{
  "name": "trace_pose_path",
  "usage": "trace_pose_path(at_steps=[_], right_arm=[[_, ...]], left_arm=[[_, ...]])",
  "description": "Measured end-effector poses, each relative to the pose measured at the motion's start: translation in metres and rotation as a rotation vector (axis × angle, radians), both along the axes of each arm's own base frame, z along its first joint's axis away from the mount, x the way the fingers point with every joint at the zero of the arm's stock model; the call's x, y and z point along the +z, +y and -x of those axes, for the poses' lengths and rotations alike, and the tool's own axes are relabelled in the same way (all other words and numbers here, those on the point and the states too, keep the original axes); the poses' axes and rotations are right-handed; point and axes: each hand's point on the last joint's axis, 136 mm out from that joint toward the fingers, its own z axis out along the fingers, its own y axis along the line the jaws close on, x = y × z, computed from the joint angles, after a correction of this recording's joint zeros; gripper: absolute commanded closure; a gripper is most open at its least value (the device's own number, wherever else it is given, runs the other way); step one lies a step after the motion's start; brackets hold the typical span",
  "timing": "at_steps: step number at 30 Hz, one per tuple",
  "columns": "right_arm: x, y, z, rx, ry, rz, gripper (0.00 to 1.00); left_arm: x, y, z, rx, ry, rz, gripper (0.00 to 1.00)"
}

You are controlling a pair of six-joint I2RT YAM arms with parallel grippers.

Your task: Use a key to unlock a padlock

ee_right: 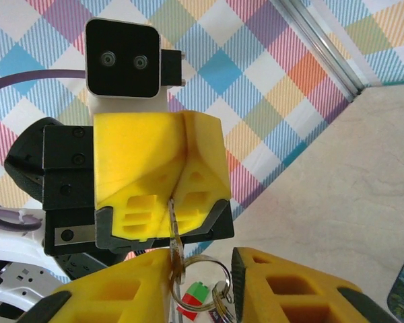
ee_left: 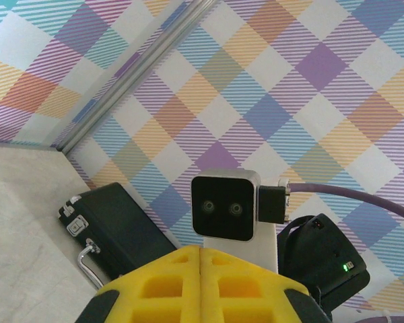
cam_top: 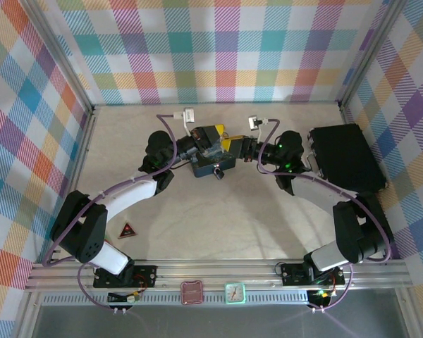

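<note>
we see the left gripper (ee_right: 170,208) pinching the key (ee_right: 173,243) tight, right gripper (ee_right: 202,296) jaws apart around the key ring (ee_right: 222,293).

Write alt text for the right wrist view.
The left gripper pinches a thin silvery metal key between shut yellow fingers; its wire key ring and red-green tag hang between the parted fingers of the right gripper. A plaid wall and beige tabletop lie behind.

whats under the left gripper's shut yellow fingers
From the left gripper a thin silvery metal key hangs, a wire ring looped on it; its top is hidden between the pads.
</note>
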Motion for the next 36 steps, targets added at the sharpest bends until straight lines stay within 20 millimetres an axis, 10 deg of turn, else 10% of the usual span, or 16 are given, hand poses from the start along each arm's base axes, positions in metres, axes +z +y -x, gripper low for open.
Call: trace_pose_path(at_steps=[14, 20, 29, 36], right_arm=[[0.006, 0.004, 0.000, 0.013, 0.021, -0.054, 1.00], [-0.008, 0.005, -0.004, -0.005, 0.032, -0.008, 1.00], [-0.035, -0.005, 0.005, -0.058, 0.016, 0.183, 1.00], [-0.068, -0.032, 0.008, -0.191, 0.015, 0.430, 1.00]], left_arm=[[0.003, 0.003, -0.001, 0.016, -0.011, 0.018, 1.00], [-0.002, 0.014, -0.005, 0.042, 0.023, 0.010, 0.11], [0.007, 0.078, -0.022, 0.189, 0.072, 0.019, 0.12], [-0.054, 0.067, -0.019, 0.176, 0.238, -0.065, 0.18]])
